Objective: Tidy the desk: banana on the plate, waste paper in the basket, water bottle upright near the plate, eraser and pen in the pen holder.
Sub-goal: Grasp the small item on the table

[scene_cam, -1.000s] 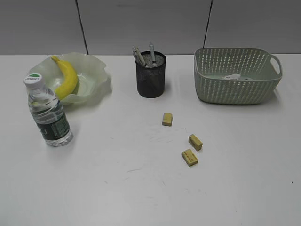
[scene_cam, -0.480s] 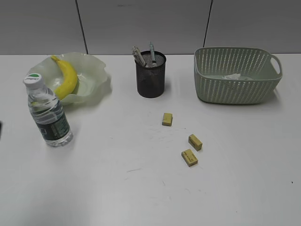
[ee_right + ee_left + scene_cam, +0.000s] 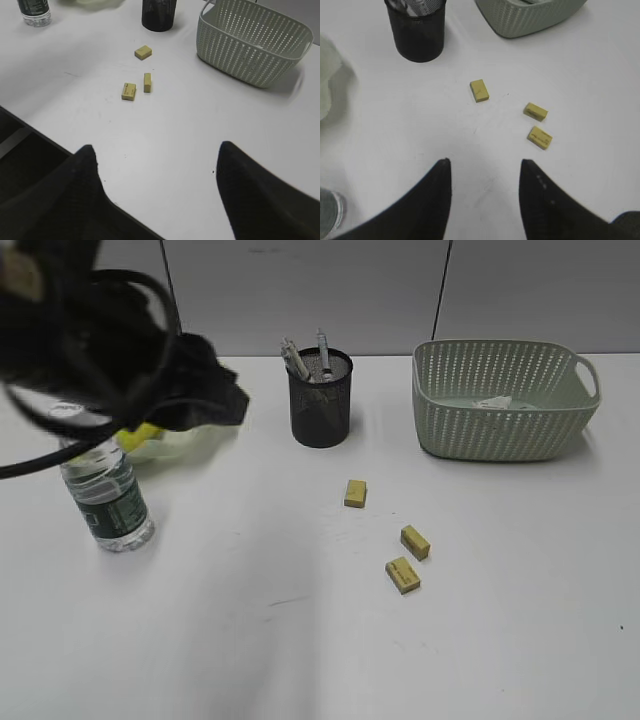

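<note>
Exterior view: left arm (image 3: 110,350) over ruffled pale green plate (image 3: 185,440), hiding banana. Clear green-label bottle (image 3: 105,495) upright beside plate. Three yellow block erasers (image 3: 356,493) loose on white surface (image 3: 250,620), not yet in black mesh pen holder (image 3: 320,405). Left fingers (image 3: 485,200) half open, empty, aimed toward erasers. Right fingers (image 3: 157,195) wide, empty.
</note>
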You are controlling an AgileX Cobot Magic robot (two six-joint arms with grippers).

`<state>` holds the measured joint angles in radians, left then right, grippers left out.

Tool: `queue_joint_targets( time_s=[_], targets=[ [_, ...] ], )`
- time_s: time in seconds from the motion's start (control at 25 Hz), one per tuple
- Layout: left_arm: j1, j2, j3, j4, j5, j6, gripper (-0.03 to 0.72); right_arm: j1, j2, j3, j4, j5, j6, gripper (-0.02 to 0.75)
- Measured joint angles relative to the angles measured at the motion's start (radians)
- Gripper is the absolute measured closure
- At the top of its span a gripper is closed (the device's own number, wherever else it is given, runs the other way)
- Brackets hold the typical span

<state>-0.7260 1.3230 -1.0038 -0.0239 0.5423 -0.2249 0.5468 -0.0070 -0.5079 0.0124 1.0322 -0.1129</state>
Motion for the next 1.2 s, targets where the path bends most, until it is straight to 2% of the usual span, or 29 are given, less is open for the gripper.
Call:
queue_joint_targets(
  time_s=[0.28,0.52,0.8,1.2],
  targets=[
    [0.0,0.302,-0.265,-0.005,0.033,-0.001,0.353,0.0,0.0,0.0,0.0,0.0,-0.001,0.155],
    [0.0,0.513,-0.478,-0.005,0.197,-0.073,0.35,0.0,-0.002,0.0,0.0,0.001,-0.001,0.155],
    [-0.002,0.763,-0.783,-0.005,0.433,-0.173,0.226,0.0,-0.003,0.0,0.0,0.001,-0.001,0.155],
    [-0.031,1.068,-1.141,0.036,0.653,-0.181,0.211,0.0,-0.003,0.0,0.0,0.001,-0.001,0.155]
  ],
)
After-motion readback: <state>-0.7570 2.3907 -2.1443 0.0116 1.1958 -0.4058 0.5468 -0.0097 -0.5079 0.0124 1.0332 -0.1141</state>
